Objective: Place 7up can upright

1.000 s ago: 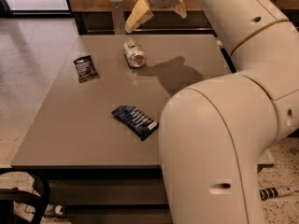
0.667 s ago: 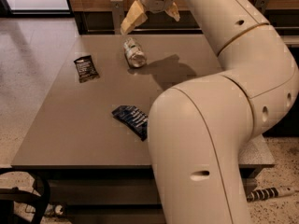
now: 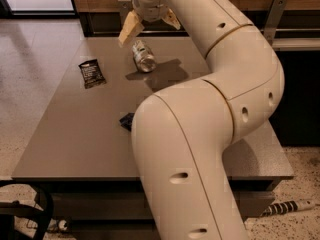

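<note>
Near the far edge of the tabletop (image 3: pixel 65 144), about midway between its two far corners, the 7up can (image 3: pixel 143 57) lies on its side. Its long axis runs roughly from the far edge toward the near one, and a shiny metal end faces the near side. Its markings are too faint to read.

Just above and a little behind the can hangs the end effector (image 3: pixel 150 32), its two pale fingers (image 3: pixel 129 29) spread wide with nothing between them. The left finger shows in full. The right one shows most of its length below the wrist. Neither seems to touch the can, and the gripper and arm cast a dark shadow to its right.

The cream arm (image 3: pixel 200 134) sweeps down from the top of the view and fills the middle and right, covering much of the tabletop's near right part and its near edge there.

A flat black packet (image 3: pixel 92 73) rests close to the left edge, in the far half, well apart from the can. Its print is too small to make out.

Of the blue wrapper (image 3: pixel 127 121) only a small dark corner shows, against the left side of the arm near the tabletop's centre. The rest is hidden.
</note>
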